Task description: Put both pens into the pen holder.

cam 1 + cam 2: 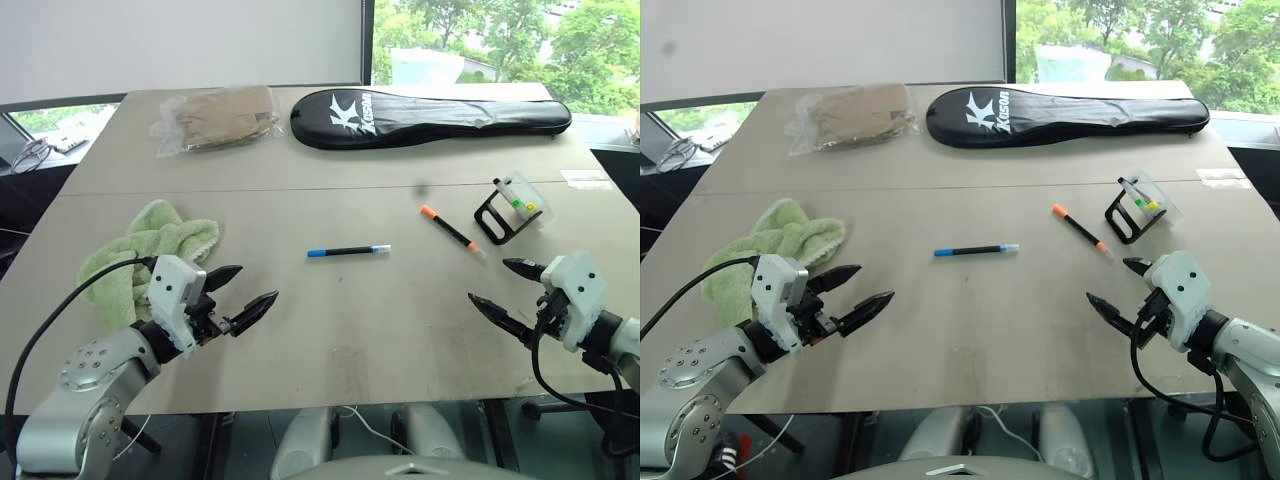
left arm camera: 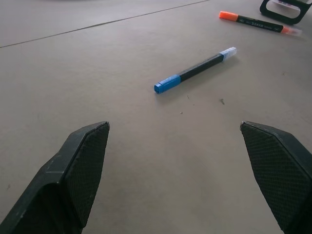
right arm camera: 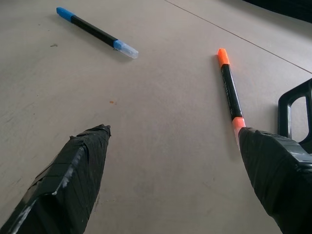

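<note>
Table (image 1: 330, 330): pale tabletop lying under everything, a seam running across it.
Blue-ended pen (image 1: 348, 251): lying flat near the table's middle, blue end pointing to 9 o'clock, clear tip to 3 o'clock, touching nothing else.
Orange-capped pen (image 1: 448, 229): lying flat at 2 o'clock from the blue-ended pen, slanting with its orange cap toward 10 o'clock, near the pen holder but apart from it.
Pen holder (image 1: 511, 207): standing tilted on its black frame at 3 o'clock of the table, holding a green-ended and a yellow-ended pen.
Left gripper (image 1: 249, 290): hovering at 7 o'clock of the table, fingers spread wide, gripping nothing.
Right gripper (image 1: 505, 290): hovering at 5 o'clock, fingers spread wide, empty.
Green cloth (image 1: 150, 250): lying bunched at 9 o'clock, just behind the left gripper.
Racket bag (image 1: 430, 117): lying across 1 o'clock.
Plastic packet (image 1: 215, 118): sitting at 11 o'clock.
</note>
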You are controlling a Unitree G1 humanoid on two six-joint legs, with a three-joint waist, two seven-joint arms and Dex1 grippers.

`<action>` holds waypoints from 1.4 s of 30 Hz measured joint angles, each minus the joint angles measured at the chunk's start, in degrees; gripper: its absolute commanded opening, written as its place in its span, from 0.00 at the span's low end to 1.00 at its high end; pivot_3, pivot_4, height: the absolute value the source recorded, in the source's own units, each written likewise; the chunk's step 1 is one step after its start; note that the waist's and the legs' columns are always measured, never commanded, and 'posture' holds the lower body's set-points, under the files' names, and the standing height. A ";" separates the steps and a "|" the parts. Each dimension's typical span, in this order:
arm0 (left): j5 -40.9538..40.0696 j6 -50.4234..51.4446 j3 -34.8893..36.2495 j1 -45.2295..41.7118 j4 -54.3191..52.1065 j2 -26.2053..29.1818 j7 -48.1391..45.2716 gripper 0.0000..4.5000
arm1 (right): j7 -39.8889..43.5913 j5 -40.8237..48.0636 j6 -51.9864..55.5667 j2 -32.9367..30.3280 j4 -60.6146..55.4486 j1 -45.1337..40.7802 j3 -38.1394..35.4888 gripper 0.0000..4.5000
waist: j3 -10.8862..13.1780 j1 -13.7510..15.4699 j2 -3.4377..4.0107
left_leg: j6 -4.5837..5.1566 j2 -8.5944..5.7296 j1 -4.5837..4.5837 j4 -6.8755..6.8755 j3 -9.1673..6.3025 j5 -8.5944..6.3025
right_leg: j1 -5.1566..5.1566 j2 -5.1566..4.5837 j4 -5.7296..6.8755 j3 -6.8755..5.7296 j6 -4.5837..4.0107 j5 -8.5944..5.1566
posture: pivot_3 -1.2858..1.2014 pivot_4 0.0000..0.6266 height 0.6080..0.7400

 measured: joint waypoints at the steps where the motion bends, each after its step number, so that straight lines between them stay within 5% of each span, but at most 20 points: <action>1: 0.00 0.00 0.00 0.00 0.00 0.00 0.00 0.99 | 0.00 0.00 0.00 0.00 0.00 0.00 0.00 1.00 | 0.00 0.00 0.00 | 0.00 0.00 0.00 0.00 0.00 0.00 | 0.00 0.00 0.00 0.00 0.00 0.00 | 0.52 0.24 1.00; 10: -6.33 1.41 -4.90 -8.19 -6.72 5.74 -4.90 0.99 | -4.87 -0.09 28.74 -2.99 10.55 -35.01 20.32 1.00 | 0.11 -0.97 0.01 | -0.26 0.00 -0.14 -0.07 -0.10 0.15 | -0.14 0.02 -0.06 -0.11 -0.10 0.05 | 0.52 0.24 1.00; 13: -6.16 0.83 -6.56 -9.97 -6.59 7.56 -5.90 0.99 | -5.70 -0.40 38.76 1.45 24.76 -52.54 26.60 1.00 | 0.20 -1.42 0.12 | -0.29 -0.04 -0.94 0.07 0.00 0.18 | -1.01 0.02 0.12 0.01 -0.08 0.06 | 0.52 0.24 1.00; 19: -5.22 -1.06 -7.56 -9.44 -6.14 7.98 -6.97 0.99 | -5.34 -4.56 39.36 6.15 43.37 -66.29 34.72 1.00 | 0.20 -1.50 0.11 | -0.32 -0.04 -1.66 0.06 0.00 0.20 | -1.71 -0.02 0.13 -0.08 -0.07 0.07 | 0.52 0.24 1.00; 27: -3.75 -3.21 -8.18 -6.73 -6.13 7.90 -7.31 0.99 | 0.11 -11.28 31.54 7.55 62.83 -73.79 41.82 1.00 | 0.21 -1.75 0.13 | -0.33 -0.04 -1.83 0.15 -0.01 0.20 | -1.86 -0.04 0.17 -0.12 -0.06 0.08 | 0.52 0.24 1.00; 30: -3.30 -4.11 -8.32 -6.72 -6.15 7.65 -7.09 1.00 | 1.78 -14.07 28.84 9.34 70.40 -77.33 42.96 0.83 | 0.20 -1.80 0.14 | -0.34 -0.04 -1.82 0.14 -0.01 0.21 | -1.87 -0.02 0.19 -0.10 -0.06 0.08 | 0.52 0.24 1.00; 38: -3.81 -5.63 -8.59 -5.74 -6.15 6.24 -6.73 1.00 | 7.60 -20.19 19.92 13.69 81.52 -81.36 44.55 0.07 | 0.12 -3.20 0.15 | -0.36 -0.03 -1.67 0.18 0.01 0.22 | -1.78 -0.01 0.27 -0.06 -0.06 0.08 | 0.52 0.24 1.00; 42: -6.19 -5.83 -8.37 -5.65 -6.15 4.93 -6.47 1.00 | 9.59 -21.92 18.22 13.50 81.67 -81.02 44.47 0.01 | 0.10 -3.10 0.13 | -0.36 -0.03 -1.67 0.21 -0.01 0.22 | -1.77 -0.02 0.30 -0.06 -0.06 0.08 | 0.52 0.24 1.00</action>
